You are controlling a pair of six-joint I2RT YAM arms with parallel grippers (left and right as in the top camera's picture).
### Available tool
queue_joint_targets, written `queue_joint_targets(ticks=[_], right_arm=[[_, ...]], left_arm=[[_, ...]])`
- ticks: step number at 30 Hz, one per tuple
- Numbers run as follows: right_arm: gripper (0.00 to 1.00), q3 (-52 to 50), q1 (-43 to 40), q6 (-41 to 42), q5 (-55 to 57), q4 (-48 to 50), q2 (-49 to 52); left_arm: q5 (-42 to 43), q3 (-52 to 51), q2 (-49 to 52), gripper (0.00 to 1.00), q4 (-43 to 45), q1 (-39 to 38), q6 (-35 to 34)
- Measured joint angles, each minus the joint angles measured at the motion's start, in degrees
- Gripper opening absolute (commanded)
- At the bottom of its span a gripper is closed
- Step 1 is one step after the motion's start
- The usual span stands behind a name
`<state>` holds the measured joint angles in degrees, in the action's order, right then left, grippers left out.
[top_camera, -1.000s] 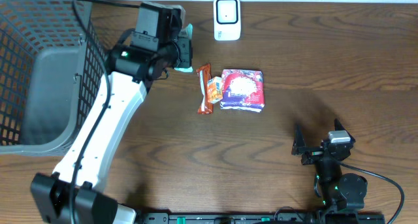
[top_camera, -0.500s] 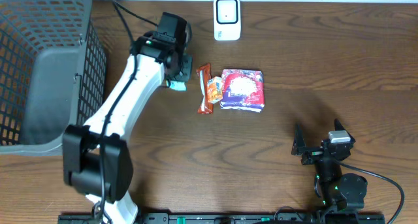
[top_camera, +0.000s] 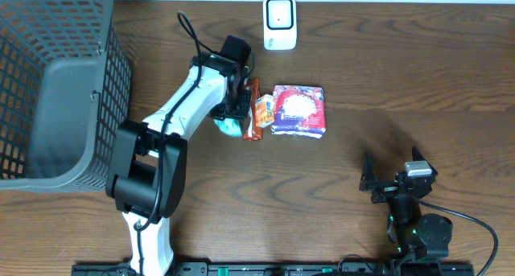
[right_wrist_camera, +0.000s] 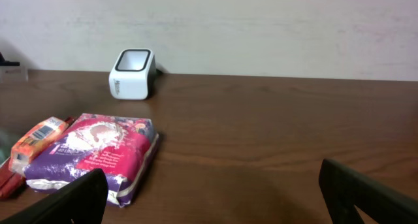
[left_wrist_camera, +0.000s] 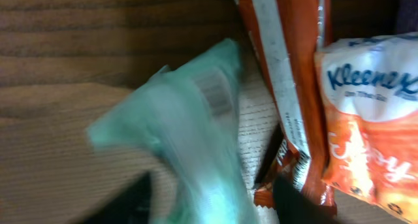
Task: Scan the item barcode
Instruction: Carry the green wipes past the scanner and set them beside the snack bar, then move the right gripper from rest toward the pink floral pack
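Now reaches right and nearer with the left arm, away from the spot of a second ago, and carries the teal packet (top_camera: 228,125) along, down to the table just left of the snack bar (top_camera: 252,109). Shows the left gripper (left_wrist_camera: 212,191) partly spread, much wider than a second ago, with the packet blurred between the fingers and a sliver of table visible on its right side. Looks like a let-go under way, yet cannot rule out contact on the packet's other side. Leaves the right gripper (right_wrist_camera: 210,178) spread to the full, holding nothing, parked near and right, well apart from everything. Turns the barcode (left_wrist_camera: 215,96) up toward the wrist camera, not toward the scanner (top_camera: 279,22), set far and slightly right of the packet.

Judging the risks from here:
- Could drop the packet onto or against the snack bar, and so nudge that bar into the orange tissue pack (top_camera: 264,109) and the purple pack (top_camera: 298,109) lying against it.
- Could leave the packet tilted or flipped, hiding the barcode from any later pass.
- Could snag the snack bar's wrapper on a re-grip, given one finger right at its edge.
- Could end as a missed read, with no sign of a scan anywhere in view.
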<state>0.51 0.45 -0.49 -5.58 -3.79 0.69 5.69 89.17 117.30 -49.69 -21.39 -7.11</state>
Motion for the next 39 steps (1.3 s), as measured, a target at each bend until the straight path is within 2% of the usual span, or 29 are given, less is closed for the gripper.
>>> queue_joint_targets(ticks=[1, 8, 9, 12, 18, 23, 31, 39], right_arm=[[0.99, 0.00, 0.00, 0.00, 0.00, 0.00, 0.00], [0.99, 0.00, 0.00, 0.00, 0.00, 0.00, 0.00], [0.99, 0.00, 0.00, 0.00, 0.00, 0.00, 0.00], [0.99, 0.00, 0.00, 0.00, 0.00, -0.02, 0.00], [0.99, 0.00, 0.00, 0.00, 0.02, 0.00, 0.00], [0.99, 0.00, 0.00, 0.00, 0.02, 0.00, 0.00], [0.99, 0.00, 0.00, 0.00, 0.00, 0.02, 0.00], [0.99, 0.00, 0.00, 0.00, 0.00, 0.24, 0.00]], left_arm=[[0.00, 0.00, 0.04, 0.73, 0.02, 0.00, -0.07], [0.00, 1.31, -0.63, 0.74, -1.05, 0.04, 0.09], [0.00, 1.64, -1.33, 0.84, -1.05, 0.09, 0.09], [0.02, 2.62, -6.36, 0.98, -1.07, 0.48, 0.09], [0.17, 5.01, -23.69, 0.98, -3.10, 2.56, 0.31], [0.17, 5.75, -34.71, 0.98, -11.45, 3.17, 0.33], [0.17, 5.75, -39.10, 0.98, -23.85, 3.13, 0.31], [0.17, 5.75, -39.17, 0.98, -24.70, 3.13, 0.31]])
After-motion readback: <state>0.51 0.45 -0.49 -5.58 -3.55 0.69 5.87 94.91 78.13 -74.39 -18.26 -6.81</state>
